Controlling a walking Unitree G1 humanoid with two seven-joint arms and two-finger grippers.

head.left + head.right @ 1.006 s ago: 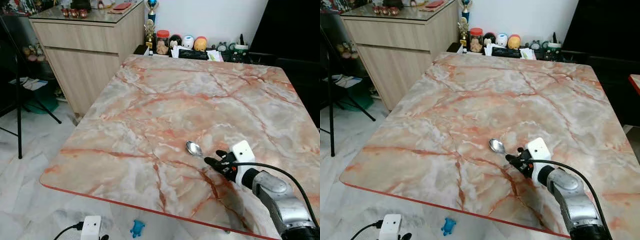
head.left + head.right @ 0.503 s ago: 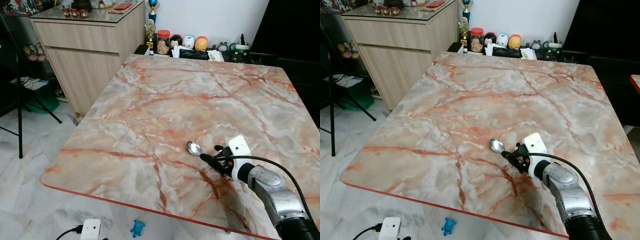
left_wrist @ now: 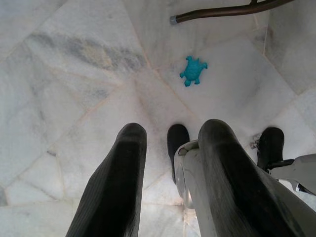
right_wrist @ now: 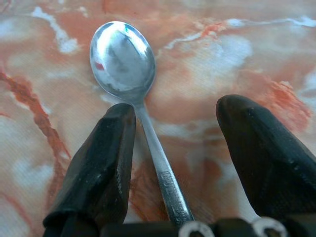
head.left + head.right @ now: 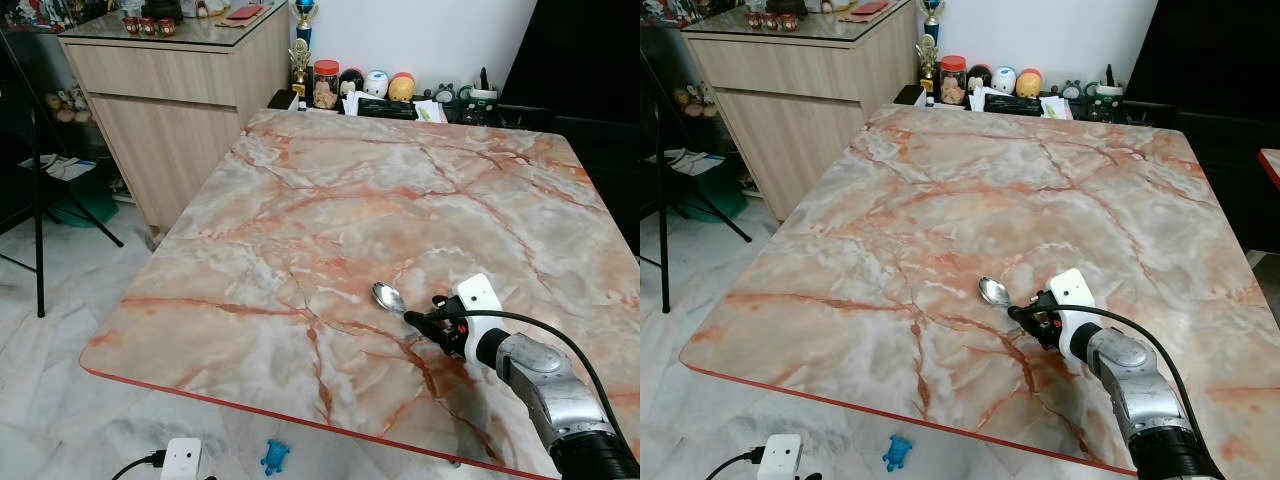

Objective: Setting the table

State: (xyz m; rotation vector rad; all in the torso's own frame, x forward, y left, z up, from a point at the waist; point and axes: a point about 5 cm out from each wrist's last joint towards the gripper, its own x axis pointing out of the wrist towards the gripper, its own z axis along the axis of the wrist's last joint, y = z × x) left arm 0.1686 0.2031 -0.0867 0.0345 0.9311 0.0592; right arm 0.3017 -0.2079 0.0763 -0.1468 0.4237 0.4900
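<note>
A silver spoon (image 5: 388, 296) lies flat on the marble table (image 5: 300, 200), near its front right. My right gripper (image 5: 420, 322) rests low on the tabletop at the spoon's handle end. In the right wrist view the handle of the spoon (image 4: 123, 54) runs between the two black fingers (image 4: 101, 163), close beside one of them and clear of the other. This gripper (image 4: 177, 113) is open. My left gripper (image 3: 174, 131) hangs over the floor, open and holding nothing.
A wooden cabinet (image 5: 170, 90) stands at the far left of the table. A jar (image 5: 326, 84) and small figures line the table's far edge. A tripod (image 5: 38, 200) stands on the left. A blue turtle toy (image 3: 192, 70) lies on the floor.
My right gripper has crept a little to the left along the handle toward the spoon's bowl. The spoon has stayed where it was on the table.
</note>
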